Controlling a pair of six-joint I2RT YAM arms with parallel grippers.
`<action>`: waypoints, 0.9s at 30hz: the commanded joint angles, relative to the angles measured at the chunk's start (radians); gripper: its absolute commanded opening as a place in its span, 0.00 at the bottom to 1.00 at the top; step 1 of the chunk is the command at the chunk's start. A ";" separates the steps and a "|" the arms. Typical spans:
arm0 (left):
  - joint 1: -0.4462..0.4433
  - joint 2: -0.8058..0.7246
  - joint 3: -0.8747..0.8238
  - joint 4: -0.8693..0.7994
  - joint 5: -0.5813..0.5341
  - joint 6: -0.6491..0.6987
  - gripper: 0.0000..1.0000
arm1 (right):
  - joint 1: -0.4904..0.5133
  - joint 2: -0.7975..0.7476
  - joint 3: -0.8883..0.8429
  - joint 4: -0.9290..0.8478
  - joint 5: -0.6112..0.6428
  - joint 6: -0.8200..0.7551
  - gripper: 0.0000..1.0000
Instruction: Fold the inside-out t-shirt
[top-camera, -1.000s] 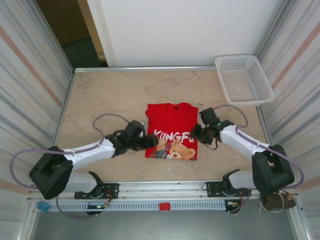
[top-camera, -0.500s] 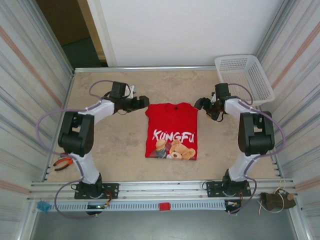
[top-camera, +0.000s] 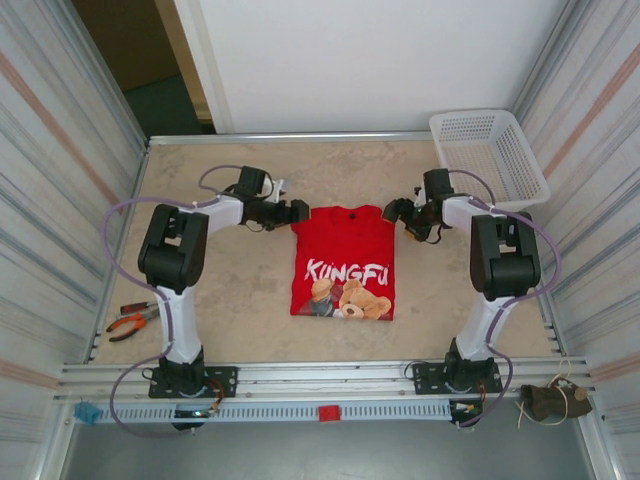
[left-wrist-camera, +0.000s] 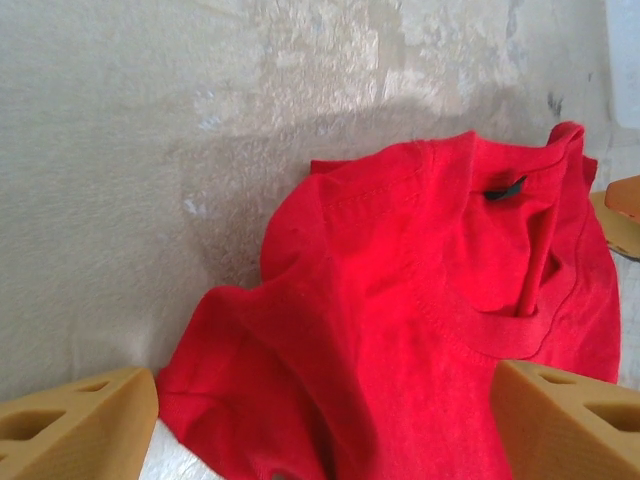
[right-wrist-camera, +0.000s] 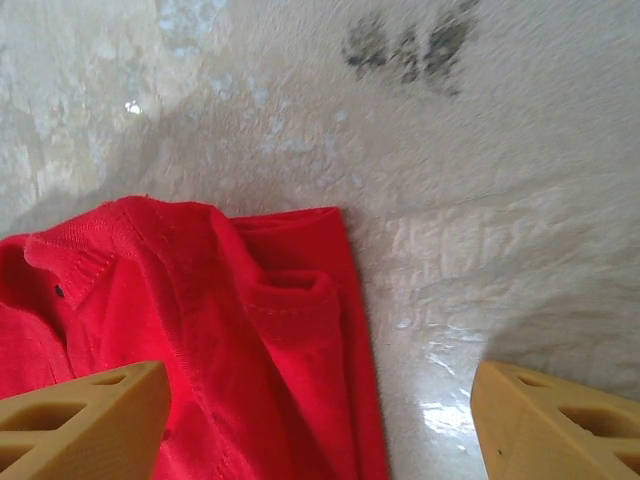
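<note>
The shirt lies mid-bench, already a neat rectangle with the graphic up and the neck at 12 o'clock. My left claw sits at its 11 o'clock corner and my right claw at its 1 o'clock corner. Both are spread wide and hold nothing.

I judge it light, limp knit cloth. It will sag, drag on the bench and shed its layers if I pinch only the top one. I would take it at those two far corners, biting through every layer near the shoulder seams, and lift both sides evenly.

The overhead view gives me the whole outline, the print, the basket at 1 o'clock and the pliers at 8 o'clock, but it flattens the cloth. The left wrist view shows the collar band, a dark tag and rumpled bulges. The right wrist view shows stacked folded edges at the corner, with bare bench beyond.
</note>
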 joint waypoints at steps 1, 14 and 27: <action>-0.029 0.030 0.023 0.013 0.033 0.013 0.86 | 0.036 0.028 -0.002 0.021 -0.032 -0.011 0.74; -0.068 0.090 0.023 0.062 0.064 -0.018 0.82 | 0.107 0.066 0.015 0.071 -0.009 0.032 0.67; -0.097 0.117 -0.024 0.204 0.117 -0.092 0.59 | 0.107 0.088 0.007 0.162 -0.060 0.076 0.49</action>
